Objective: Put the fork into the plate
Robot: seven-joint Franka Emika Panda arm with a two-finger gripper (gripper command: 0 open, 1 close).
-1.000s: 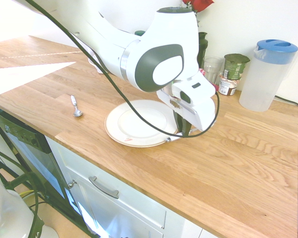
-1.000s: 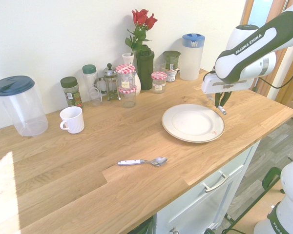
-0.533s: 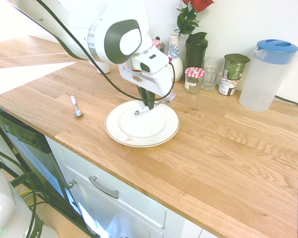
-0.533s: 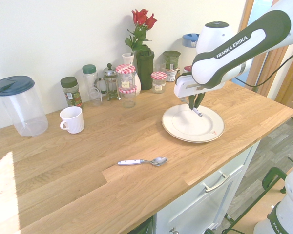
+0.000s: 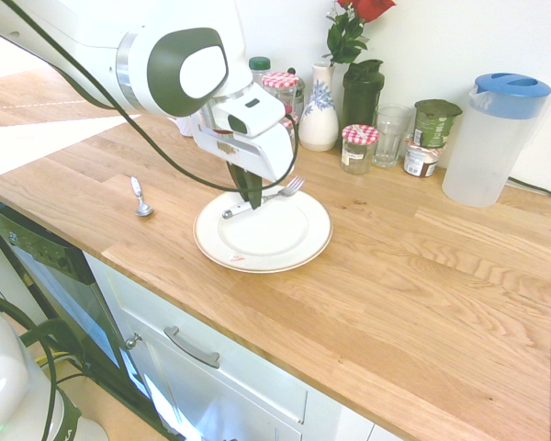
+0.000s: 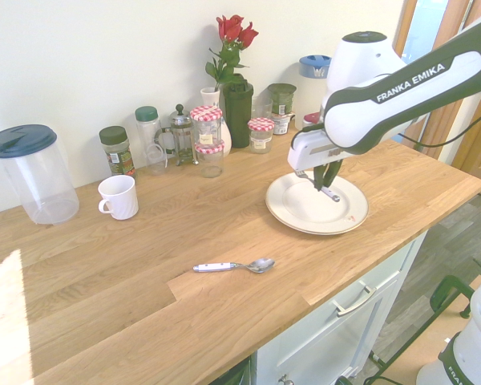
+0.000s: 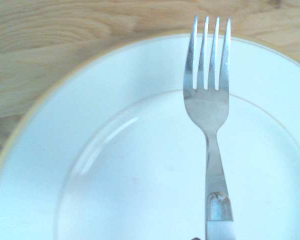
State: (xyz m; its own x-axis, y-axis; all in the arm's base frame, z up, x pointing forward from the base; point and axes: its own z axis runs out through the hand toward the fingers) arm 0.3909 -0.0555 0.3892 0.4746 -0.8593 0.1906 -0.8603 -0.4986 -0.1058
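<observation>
fork (image 7: 208,107) polished silver metal tines w/ white handle, plate (image 7: 115,165) glossy white glazed ceramic w/ thin gold rim line, counter (image 5: 422,285) smooth light wood w/ visible grain, spoon (image 6: 260,264) shiny metal bowl, arm casing glossy white plastic

Fork (image 7: 208,107): silver, four tines, seen from above over a dinner plate; its tines reach to the plate's outer edge.
Handle: the metal neck narrows into a worn silver collar, then a white grip that runs out of the frame's edge.
Plate (image 7: 115,165): white, round, filling most of the frame, with a thin gold-tan line at the rim and a fainter ring around the well.
Contact: the fork is held above the plate, not resting on it.
Countertop (image 7: 55,45): light wood, grain visible, showing beyond the plate's rim.
</observation>
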